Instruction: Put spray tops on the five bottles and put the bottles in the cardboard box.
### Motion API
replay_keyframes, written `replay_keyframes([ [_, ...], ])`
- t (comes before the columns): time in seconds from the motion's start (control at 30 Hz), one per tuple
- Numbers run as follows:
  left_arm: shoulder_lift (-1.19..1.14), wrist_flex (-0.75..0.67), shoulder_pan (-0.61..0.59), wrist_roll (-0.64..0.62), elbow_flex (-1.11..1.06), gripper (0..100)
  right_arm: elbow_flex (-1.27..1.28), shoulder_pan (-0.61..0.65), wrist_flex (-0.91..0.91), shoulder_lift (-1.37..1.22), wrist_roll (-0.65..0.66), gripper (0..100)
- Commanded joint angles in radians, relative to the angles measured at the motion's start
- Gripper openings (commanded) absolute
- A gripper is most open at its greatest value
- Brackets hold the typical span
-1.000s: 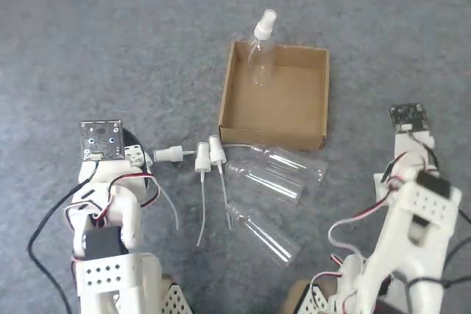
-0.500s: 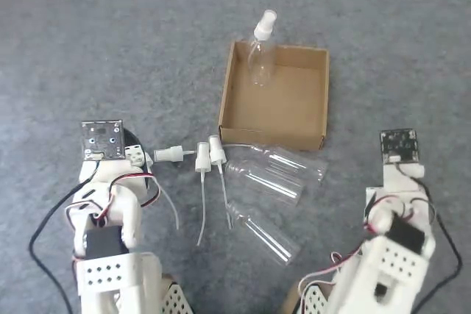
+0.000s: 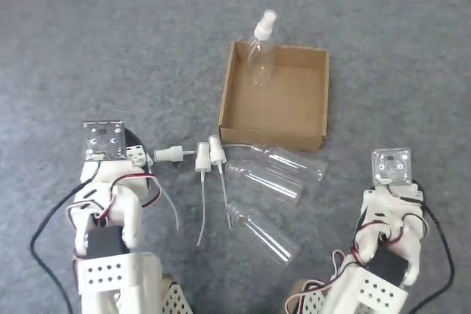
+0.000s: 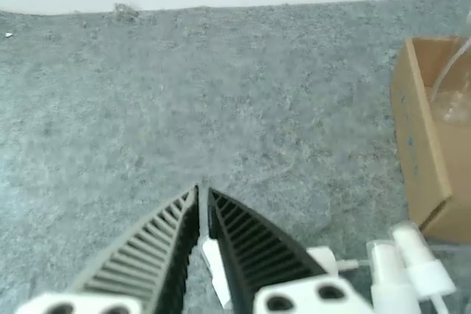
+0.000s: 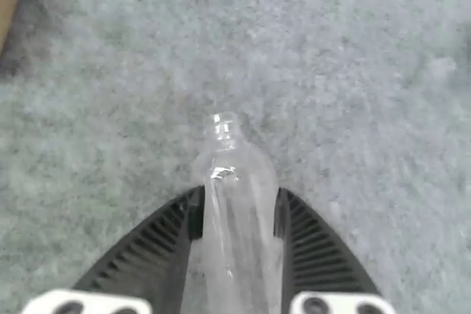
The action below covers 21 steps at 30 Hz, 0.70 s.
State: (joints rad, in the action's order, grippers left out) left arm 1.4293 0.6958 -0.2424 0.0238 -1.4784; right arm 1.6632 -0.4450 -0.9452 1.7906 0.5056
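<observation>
Here, the right arm's black ribbed gripper (image 5: 239, 195) pinches a clear, capless plastic bottle (image 5: 229, 159), whose open neck sticks out past the fingertips over the grey carpet (image 3: 110, 56). The left arm's black gripper (image 4: 202, 195) has its fingers pressed together. Three loose white spray tops (image 3: 202, 158) lie just beside it, toward the brown cardboard box (image 3: 224, 97). One capped clear bottle (image 3: 260, 53) stands in the box's far corner. Three capless clear bottles (image 3: 265, 178) lie between the two grippers.
</observation>
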Motion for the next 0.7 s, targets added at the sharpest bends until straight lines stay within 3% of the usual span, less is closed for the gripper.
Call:
replay_keyframes([
  [0.0,0.002,-0.028,0.006,0.008,0.005,1,0.012,0.005,-0.019,0.022,-0.003,11.7],
  [0.67,0.002,-0.029,0.009,0.008,-0.005,1,0.020,0.001,-0.031,0.018,-0.002,11.4],
])
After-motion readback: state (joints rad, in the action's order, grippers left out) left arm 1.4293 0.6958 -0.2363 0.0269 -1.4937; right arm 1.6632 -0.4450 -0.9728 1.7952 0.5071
